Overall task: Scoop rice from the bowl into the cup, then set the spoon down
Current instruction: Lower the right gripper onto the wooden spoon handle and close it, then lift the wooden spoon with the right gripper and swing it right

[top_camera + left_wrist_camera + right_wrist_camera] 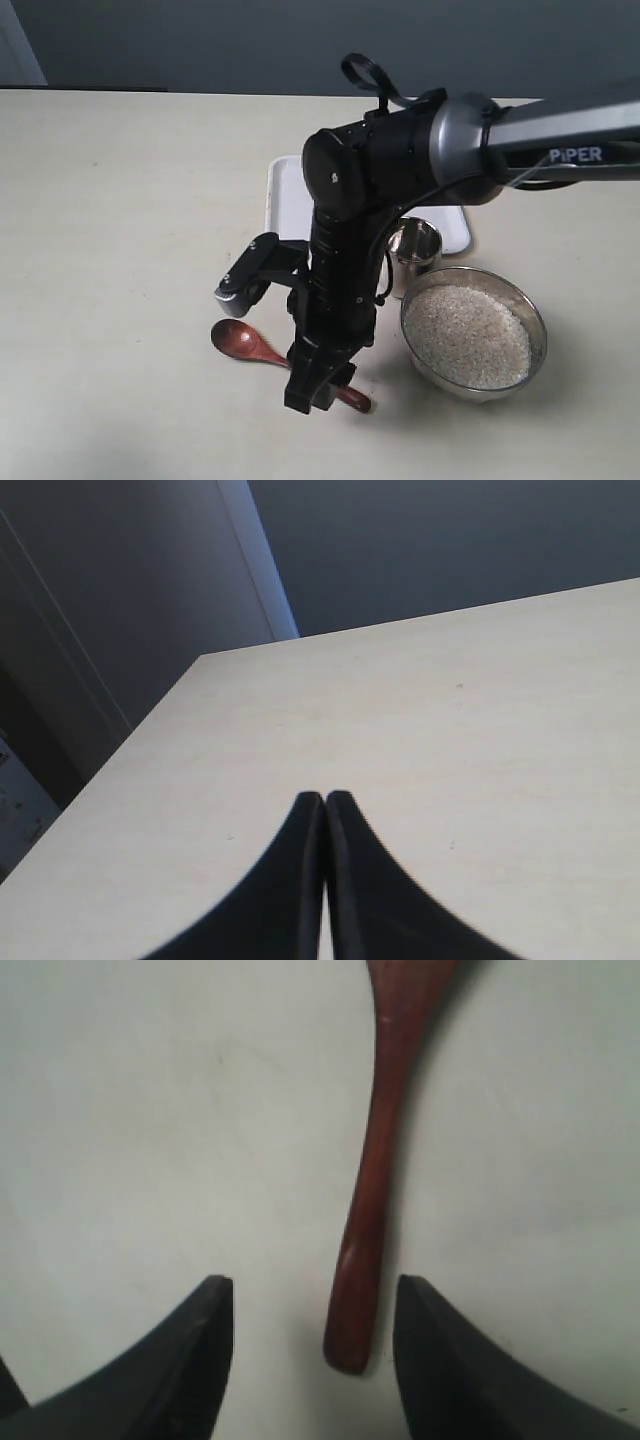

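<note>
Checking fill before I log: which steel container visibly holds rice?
The wide bowl, right of the spoon, full of white rice; the narrow cup beside it is partly hidden, contents unclear.

Robot test station in a lab-type room. Indicated by:
- Black-and-silver arm (560,122) lettered "PiPER", with exposed cabling, reaching over a plain pale table (110,300).
- Bare dark grey-blue wall (200,45) directly behind the table's far edge, seen in the exterior and left wrist views.
- Pale vertical strip (255,560) along that wall; door frame or corner, cannot tell.
- Kitchen items as a small staged set on the bare tabletop: white tray (285,195), steel bowl (538,315) of rice (465,337), steel cup (418,245), wooden spoon (240,342).
</note>
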